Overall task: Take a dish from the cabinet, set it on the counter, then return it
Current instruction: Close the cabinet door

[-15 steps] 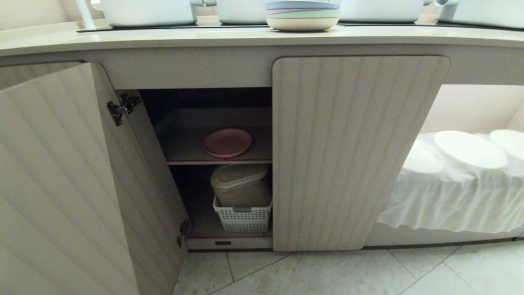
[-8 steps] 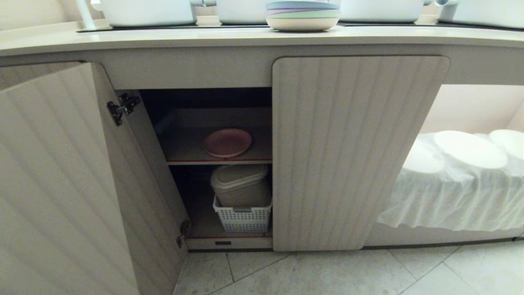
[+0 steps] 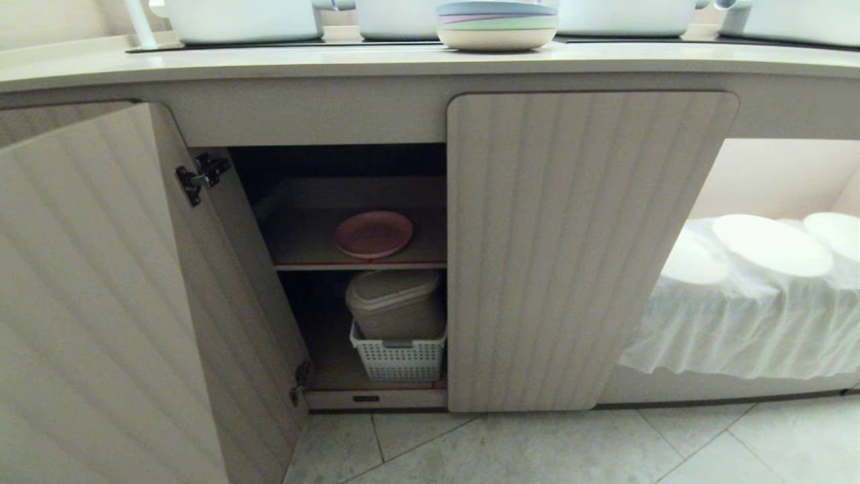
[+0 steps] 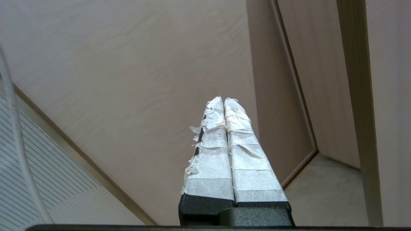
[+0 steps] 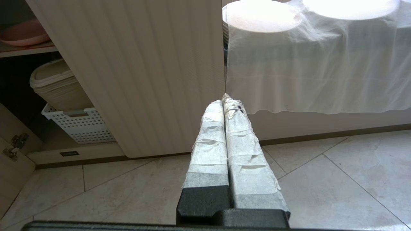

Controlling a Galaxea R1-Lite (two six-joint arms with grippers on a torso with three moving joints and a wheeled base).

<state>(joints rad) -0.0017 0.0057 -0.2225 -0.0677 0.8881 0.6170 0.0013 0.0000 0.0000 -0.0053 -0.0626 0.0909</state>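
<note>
1. On the upper grey shelf of the cabinet (image 3: 591, 249), the dish (image 3: 373, 234) lies flat behind the open left door (image 3: 101, 302), in the same spot as 1 second ago; nothing in the head view has shifted.
2. Neither arm shows in the head view.
3. Seen from its own wrist camera, the left gripper (image 4: 223, 102) has its taped jaws pressed together on nothing, facing a plain beige panel.
4. Low over the floor tiles, the right gripper (image 5: 226, 99) also has its jaws closed and empty, pointing at the shut right door.
5. Up top, the surface (image 3: 269, 60) carries a plate stack (image 3: 497, 25), with white pots either side.
6. Judged from this, the fetch has not begun: the jaws must open before a reach to the dish's rim.
</note>
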